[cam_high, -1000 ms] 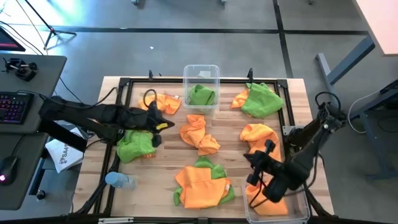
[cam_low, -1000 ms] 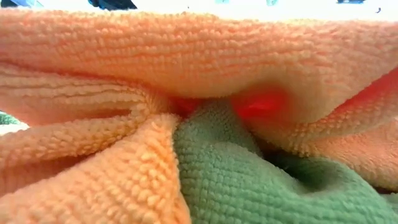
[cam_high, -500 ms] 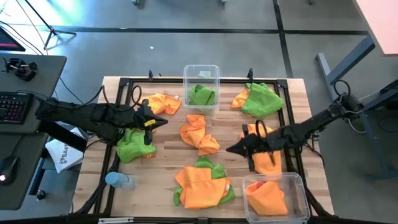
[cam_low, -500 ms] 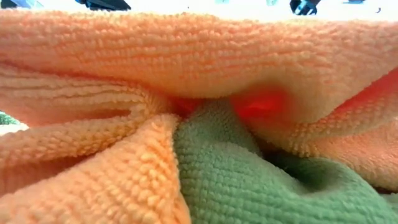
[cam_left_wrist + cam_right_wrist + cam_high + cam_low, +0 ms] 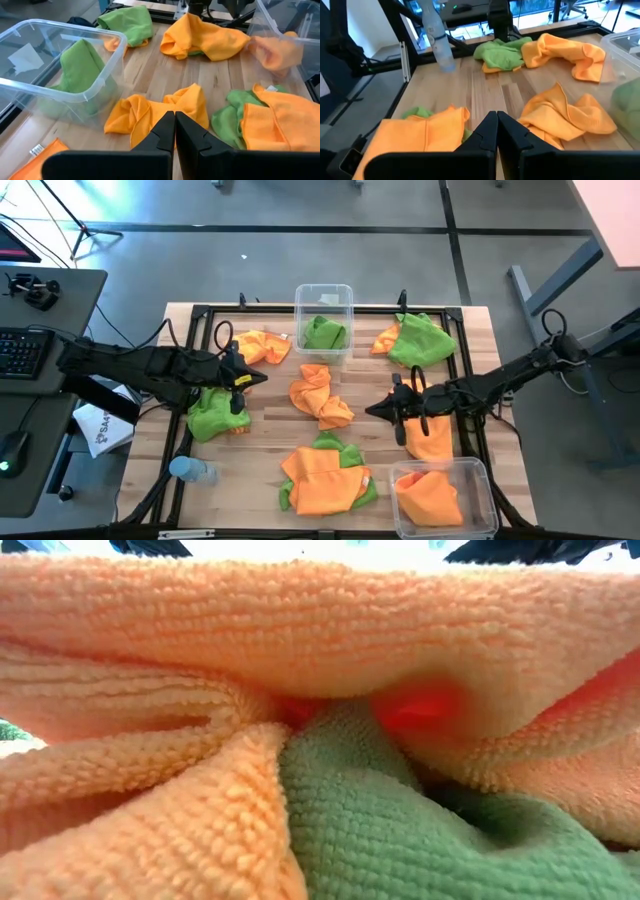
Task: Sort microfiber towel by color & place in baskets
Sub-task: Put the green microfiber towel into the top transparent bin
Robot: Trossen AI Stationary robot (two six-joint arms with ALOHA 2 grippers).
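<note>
High view: crumpled orange towel (image 5: 320, 397) lies mid-table between the left gripper (image 5: 252, 376) and right gripper (image 5: 378, 410), both clenched and empty. Judged light, limp and non-slip; best pinched at a raised fold. Green basket (image 5: 323, 297) far, orange basket (image 5: 445, 500) near right.

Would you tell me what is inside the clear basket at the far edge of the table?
The far basket holds a bunched green towel. Anything lying beneath that cloth is covered and cannot be seen from above.
</note>
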